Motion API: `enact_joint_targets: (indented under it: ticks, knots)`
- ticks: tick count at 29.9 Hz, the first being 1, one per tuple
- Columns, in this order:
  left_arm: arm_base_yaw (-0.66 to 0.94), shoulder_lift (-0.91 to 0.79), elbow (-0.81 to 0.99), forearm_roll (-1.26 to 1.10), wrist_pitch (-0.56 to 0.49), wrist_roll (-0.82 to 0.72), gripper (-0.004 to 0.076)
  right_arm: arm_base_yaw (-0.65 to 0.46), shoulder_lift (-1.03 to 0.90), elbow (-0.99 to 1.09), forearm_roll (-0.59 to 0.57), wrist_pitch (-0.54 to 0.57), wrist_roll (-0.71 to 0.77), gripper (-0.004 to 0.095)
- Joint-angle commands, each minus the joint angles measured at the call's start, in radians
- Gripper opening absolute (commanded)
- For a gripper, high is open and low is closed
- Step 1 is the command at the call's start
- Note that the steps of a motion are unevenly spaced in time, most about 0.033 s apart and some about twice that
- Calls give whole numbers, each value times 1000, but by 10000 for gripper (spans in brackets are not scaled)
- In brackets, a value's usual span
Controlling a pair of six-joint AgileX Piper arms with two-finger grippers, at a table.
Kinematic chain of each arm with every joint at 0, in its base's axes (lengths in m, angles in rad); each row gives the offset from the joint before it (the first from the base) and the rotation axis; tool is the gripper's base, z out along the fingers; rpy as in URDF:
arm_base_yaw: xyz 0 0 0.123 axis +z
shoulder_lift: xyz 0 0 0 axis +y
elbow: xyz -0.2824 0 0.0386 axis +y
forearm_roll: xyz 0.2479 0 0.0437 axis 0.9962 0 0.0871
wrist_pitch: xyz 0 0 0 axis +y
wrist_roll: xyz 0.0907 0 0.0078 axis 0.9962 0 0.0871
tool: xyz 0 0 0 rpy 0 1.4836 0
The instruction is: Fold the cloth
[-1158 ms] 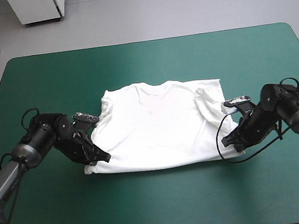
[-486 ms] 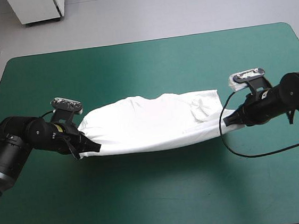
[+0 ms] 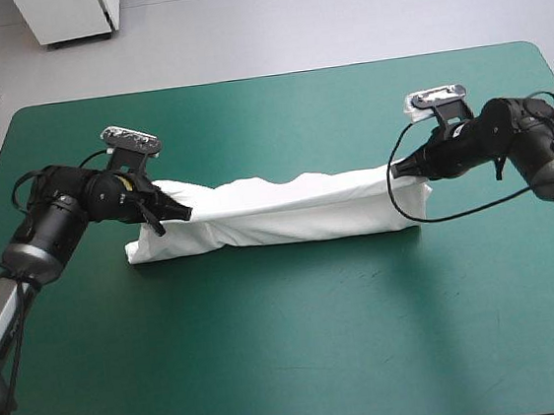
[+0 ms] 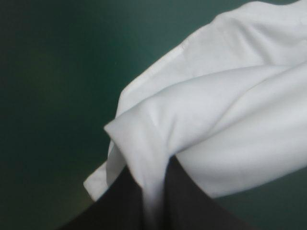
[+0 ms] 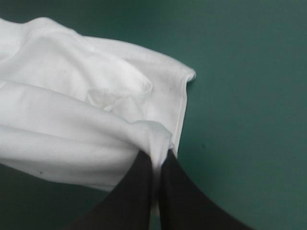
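Observation:
The white T-shirt (image 3: 273,213) lies as a long, narrow folded band across the middle of the teal-green table, its upper layer stretched between both grippers. At the band's left end my left gripper (image 3: 184,215) is shut on the T-shirt (image 4: 206,129), a pinch of cloth running down between the black fingers (image 4: 184,199). My right gripper (image 3: 399,169) is shut on the T-shirt (image 5: 72,120) at the right end. There a bunched corner sits between the black fingers (image 5: 136,191), with the hem's corner just beyond them.
Bare teal-green cover (image 3: 301,344) stretches wide on the near side of the T-shirt, and more lies beyond it toward the far edge (image 3: 273,74). The right arm's black cable hangs in a loop over the band's right end.
Both grippers have carried the near edge of the T-shirt up and away toward the far side, over the rest. The flat shirt has become a narrow band lying farther back on the table.

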Motion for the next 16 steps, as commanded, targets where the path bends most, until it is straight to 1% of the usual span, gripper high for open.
enact_joint_targets:
  ticks: [1, 9, 16]
  knots:
    - [-3, 28, -44, 18, -122, -13, -9, 1, 38, -95, 4, -76, -11, -13]
    - [-3, 161, -44, 53, -150, -24, -9, 1, 200, -161, 8, -83, -40, -13]
    - [-3, 190, -44, 62, -190, -24, -9, 1, 243, -170, 11, -89, -124, -6]
